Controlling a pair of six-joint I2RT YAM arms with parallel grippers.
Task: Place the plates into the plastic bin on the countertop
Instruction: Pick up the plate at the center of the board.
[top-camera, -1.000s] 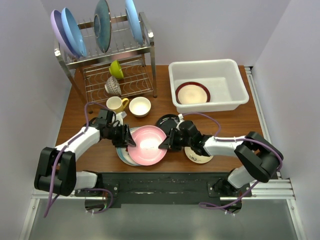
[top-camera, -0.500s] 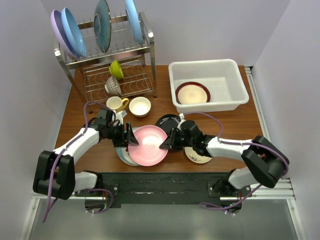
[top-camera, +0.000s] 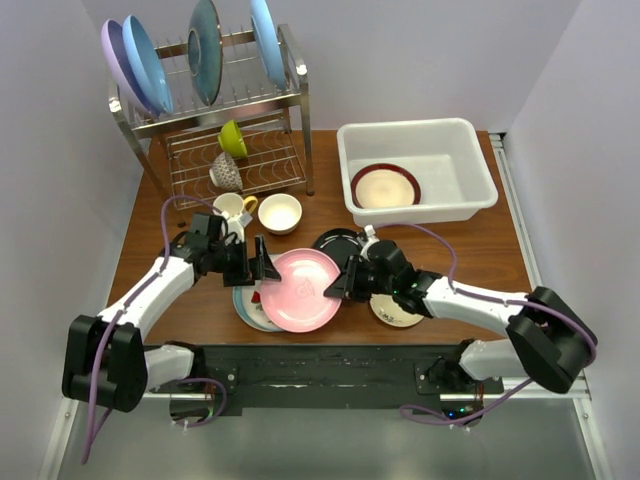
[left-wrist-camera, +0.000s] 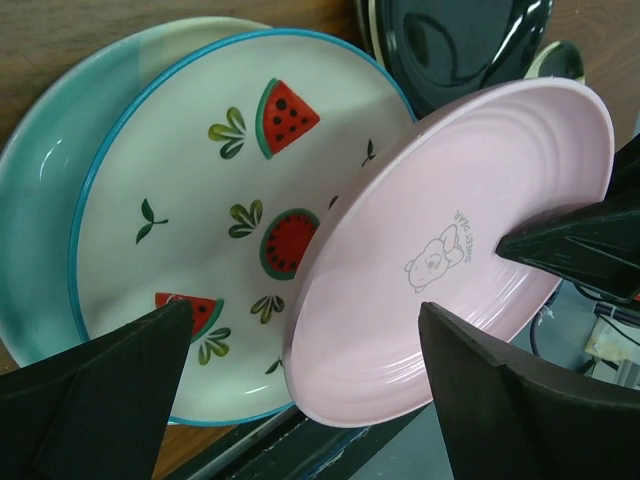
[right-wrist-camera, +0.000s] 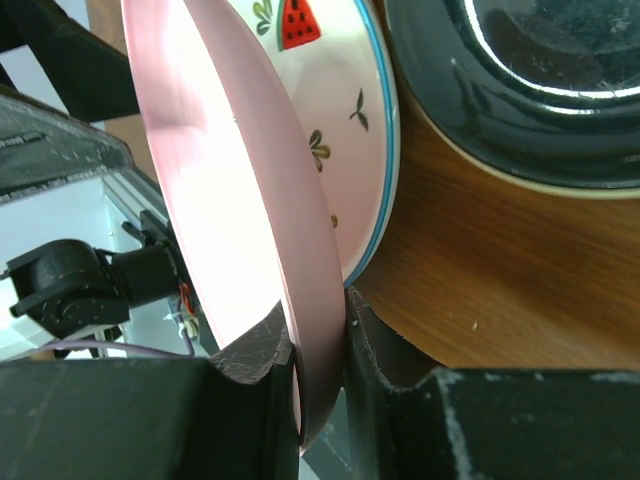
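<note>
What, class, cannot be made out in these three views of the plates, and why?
- Top view: the small cream plate is partly covered by the right arm.
- Top view: the pink plate hides how many plates lie beneath.
- Left wrist view: the black plate is cut by the top edge.

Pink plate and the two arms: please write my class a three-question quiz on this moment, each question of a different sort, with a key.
1. True or false: the left gripper is shut on the pink plate.
2. What lies in the white bin? A) a maroon-rimmed plate B) a black plate C) a yellow cup
3. Fill in: the plate partly beneath the tilted pink plate is painted with ____ slices.

Key
1. False: its jaws stand wide open, clear of the plate. The right gripper pinches the plate's rim.
2. A
3. watermelon
</note>
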